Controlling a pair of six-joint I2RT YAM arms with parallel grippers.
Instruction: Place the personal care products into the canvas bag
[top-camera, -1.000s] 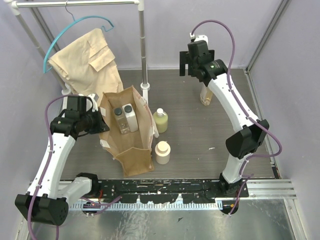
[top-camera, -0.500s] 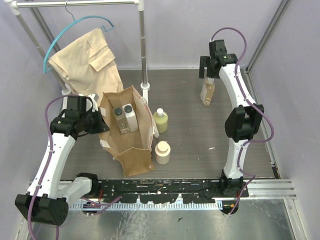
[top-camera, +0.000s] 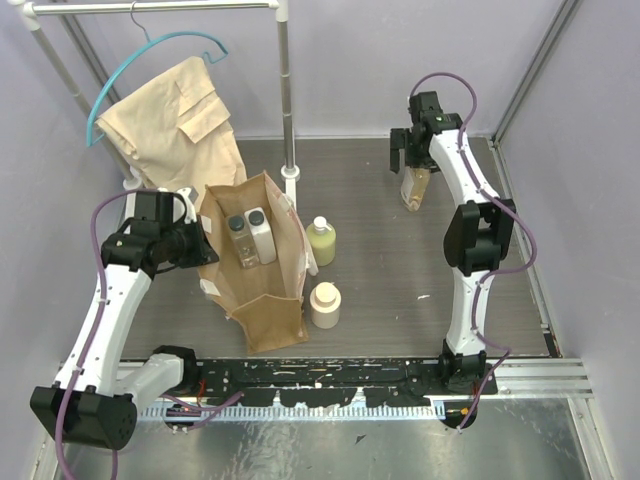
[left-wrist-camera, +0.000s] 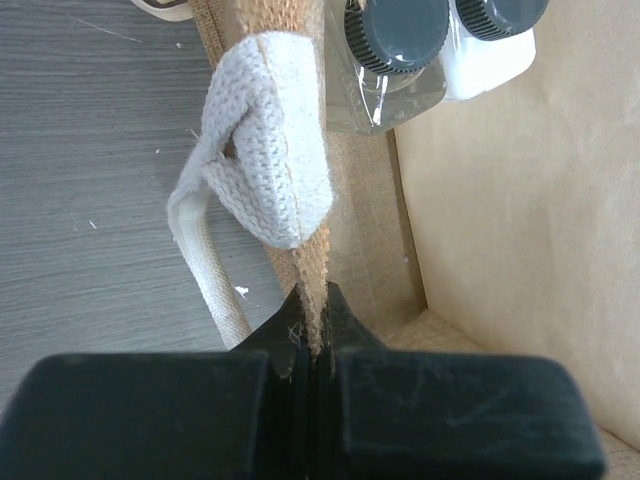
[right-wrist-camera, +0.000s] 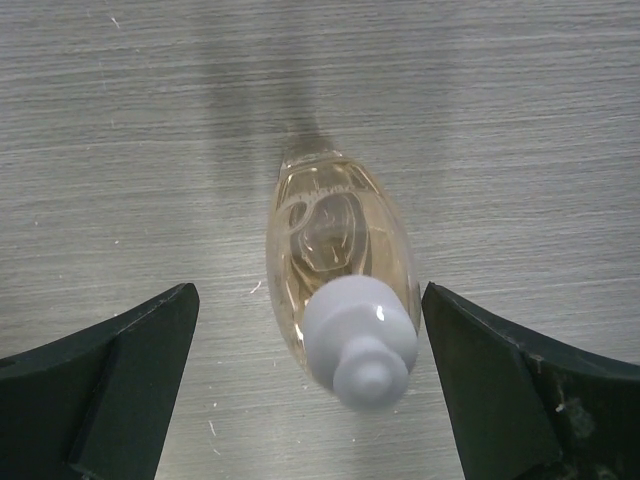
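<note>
Grey tabletop, far-right corner: right gripper gapes directly above upright amber bottle; left gripper clamps canvas bag rim.

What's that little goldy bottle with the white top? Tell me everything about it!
The amber bottle is slim, oval and see-through, with golden liquid inside and a white cap. It stands upright on the grey wood-look table, nothing else touching it. The right end effector hovers above it, open, one finger on each side.
</note>
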